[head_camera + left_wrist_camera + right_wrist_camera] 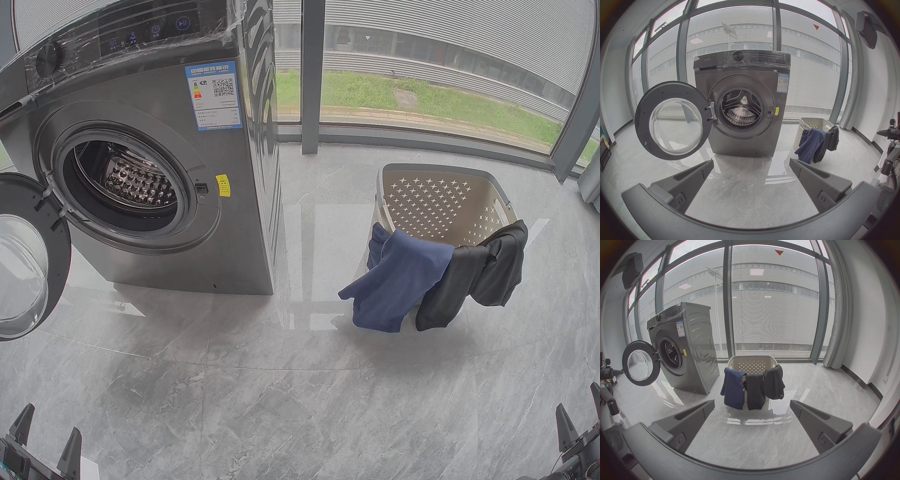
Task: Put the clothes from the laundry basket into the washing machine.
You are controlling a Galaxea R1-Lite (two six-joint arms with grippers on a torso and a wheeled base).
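Low at the near edge of the floor (312, 387), your left gripper (49, 431) and right gripper (580, 412) each sit with fingers spread wide and nothing between them. Well ahead of your right gripper, the laundry basket (437, 167) stands on the floor near the window (437, 62). Three garments hang over its near rim, side by side: a blue garment (397, 281), a dark grey garment (447, 294) and a black garment (503, 262). To the basket's left stands the washing machine (237, 219). Its door (25, 256) is swung fully open toward your left, so you can see into the drum (134, 181).
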